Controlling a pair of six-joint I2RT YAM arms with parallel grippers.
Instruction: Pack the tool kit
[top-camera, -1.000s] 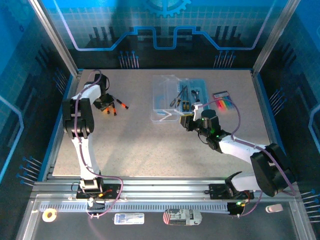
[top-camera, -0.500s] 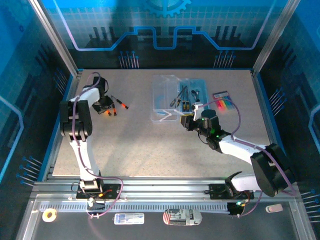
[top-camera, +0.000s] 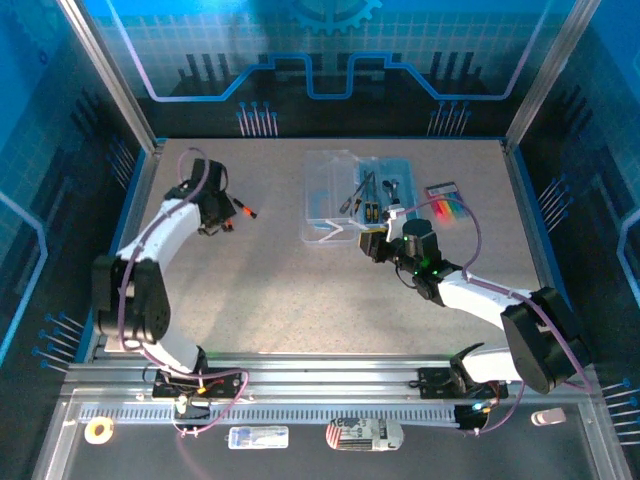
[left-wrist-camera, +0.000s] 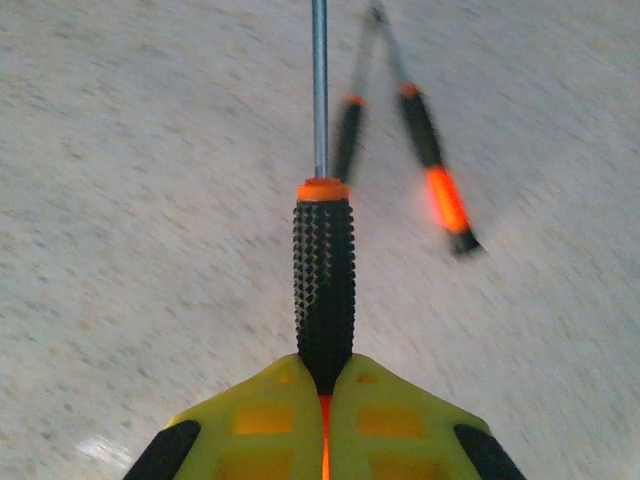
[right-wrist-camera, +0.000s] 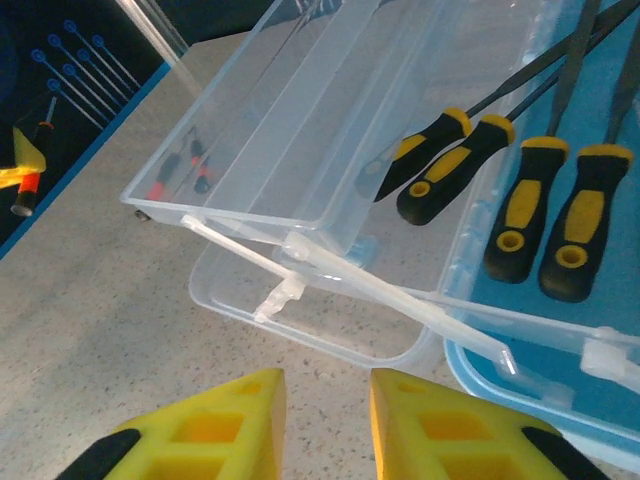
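Speckled grey desk fills a blue-walled enclosure. At its far left, the left hand is clamped on the black knurled handle of a screwdriver, whose shaft points away from the hand. Two more orange-and-black screwdrivers lie just beyond. The right hand has its jaws slightly apart and empty, just in front of the clear tool kit case. The case lies open at the far middle, with black-and-yellow-handled tools in its blue tray.

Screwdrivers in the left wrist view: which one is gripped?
The centre screwdriver, its handle clamped in the left gripper; the other two lie loose beyond.
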